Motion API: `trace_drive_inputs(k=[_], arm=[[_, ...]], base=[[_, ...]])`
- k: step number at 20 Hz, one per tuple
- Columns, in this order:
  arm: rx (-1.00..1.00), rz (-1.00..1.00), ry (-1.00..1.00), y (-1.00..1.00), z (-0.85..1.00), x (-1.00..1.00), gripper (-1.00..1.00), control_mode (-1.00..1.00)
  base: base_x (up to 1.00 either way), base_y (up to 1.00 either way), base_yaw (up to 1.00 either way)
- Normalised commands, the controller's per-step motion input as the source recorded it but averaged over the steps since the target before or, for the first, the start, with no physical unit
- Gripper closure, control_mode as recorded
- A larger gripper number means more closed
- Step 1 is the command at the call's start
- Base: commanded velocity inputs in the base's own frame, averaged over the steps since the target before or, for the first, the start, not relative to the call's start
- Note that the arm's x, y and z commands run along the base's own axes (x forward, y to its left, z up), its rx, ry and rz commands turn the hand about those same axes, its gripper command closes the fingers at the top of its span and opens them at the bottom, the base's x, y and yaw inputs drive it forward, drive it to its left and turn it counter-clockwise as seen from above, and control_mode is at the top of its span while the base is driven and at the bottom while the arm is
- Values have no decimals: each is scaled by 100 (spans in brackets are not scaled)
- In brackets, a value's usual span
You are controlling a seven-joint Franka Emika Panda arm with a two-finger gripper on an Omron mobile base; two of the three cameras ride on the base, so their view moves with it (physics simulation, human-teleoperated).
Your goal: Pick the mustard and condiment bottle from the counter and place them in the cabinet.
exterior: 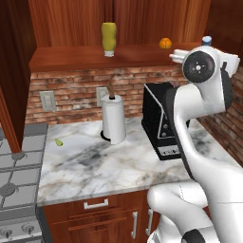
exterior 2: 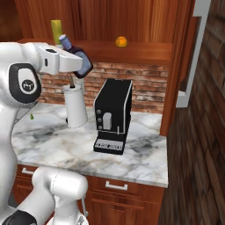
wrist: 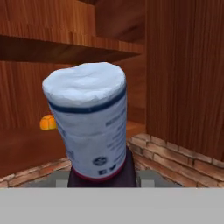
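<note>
Dark condiment bottle (wrist: 89,127) hides the tool's (wrist: 103,177) fingertips from sight.

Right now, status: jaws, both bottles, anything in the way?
Jaws shut on condiment bottle, raised near cabinet shelf. Mustard already standing on shelf. Orange fruit on shelf beside the drop zone.

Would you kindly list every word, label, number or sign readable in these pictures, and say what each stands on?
None can be read.
Pale bluish-white cap of the small dark brown condiment bottle, in the hand view: dark print and a round emblem, too blurred to read.
Black boxy coffee machine on the white and grey marble counter: pale front panel, too small to read.
Squat yellow mustard bottle: no text visible.
</note>
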Motion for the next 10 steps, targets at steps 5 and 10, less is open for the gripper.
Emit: trace_drive_inputs(k=[5, 10], arm=[[0, 0, 0, -21, 3, 24, 100, -100], [0, 0, 0, -21, 0, 38, 100, -100]], base=[[0, 0, 0], [0, 0, 0]])
